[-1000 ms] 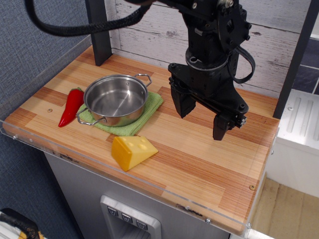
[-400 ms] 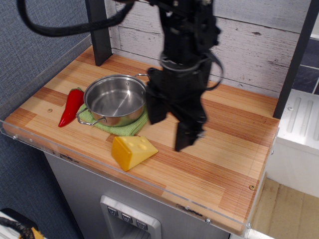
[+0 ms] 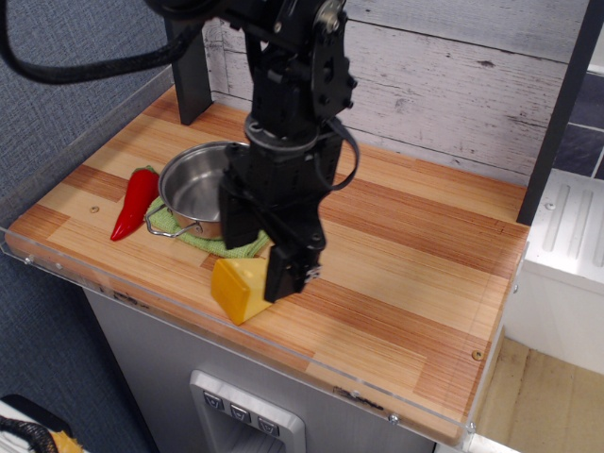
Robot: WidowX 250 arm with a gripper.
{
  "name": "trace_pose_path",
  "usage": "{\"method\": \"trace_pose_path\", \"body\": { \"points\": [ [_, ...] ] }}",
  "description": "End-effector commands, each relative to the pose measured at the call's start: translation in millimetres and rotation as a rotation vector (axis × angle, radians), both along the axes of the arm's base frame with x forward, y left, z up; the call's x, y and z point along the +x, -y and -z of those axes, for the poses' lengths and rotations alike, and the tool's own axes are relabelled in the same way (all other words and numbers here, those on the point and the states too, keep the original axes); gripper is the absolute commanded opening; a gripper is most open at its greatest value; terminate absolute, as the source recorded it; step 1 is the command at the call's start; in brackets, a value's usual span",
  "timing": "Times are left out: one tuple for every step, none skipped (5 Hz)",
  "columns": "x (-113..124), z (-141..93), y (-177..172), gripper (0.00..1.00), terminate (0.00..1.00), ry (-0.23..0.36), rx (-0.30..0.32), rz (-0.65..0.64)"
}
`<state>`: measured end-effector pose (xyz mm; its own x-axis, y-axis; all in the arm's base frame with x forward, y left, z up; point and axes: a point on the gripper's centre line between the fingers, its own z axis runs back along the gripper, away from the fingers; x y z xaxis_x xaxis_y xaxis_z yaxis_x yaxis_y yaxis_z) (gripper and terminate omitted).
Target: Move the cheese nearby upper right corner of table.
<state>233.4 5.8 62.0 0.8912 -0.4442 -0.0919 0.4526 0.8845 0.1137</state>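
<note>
The cheese [image 3: 238,288] is a yellow-orange wedge lying near the front edge of the wooden table [image 3: 415,283], left of centre. My black gripper [image 3: 260,253] hangs open directly over it, one finger [image 3: 234,220] behind the wedge and the other finger [image 3: 286,272] covering its right side. The jaws stand on either side of the cheese; I cannot tell whether they touch it. The arm hides the right part of the wedge.
A steel pot [image 3: 195,191] sits on a green cloth [image 3: 173,220] just behind the cheese, partly hidden by the arm. A red pepper [image 3: 136,202] lies at the left. A clear acrylic rim [image 3: 142,302] runs along the front edge. Dark posts stand at the back corners.
The gripper has swung left and forward from the right middle of the table and come down over the cheese. The cheese, pot and pepper have not moved.
</note>
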Motion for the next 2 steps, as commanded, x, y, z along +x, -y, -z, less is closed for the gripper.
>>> {"method": "trace_pose_path", "body": {
  "points": [
    [-6.6,-3.2,-22.3,1.00,0.00,0.054,0.013,-0.086],
    [-6.8,1.2,-28.4,1.00,0.00,0.066,0.008,-0.113]
  ]
}}
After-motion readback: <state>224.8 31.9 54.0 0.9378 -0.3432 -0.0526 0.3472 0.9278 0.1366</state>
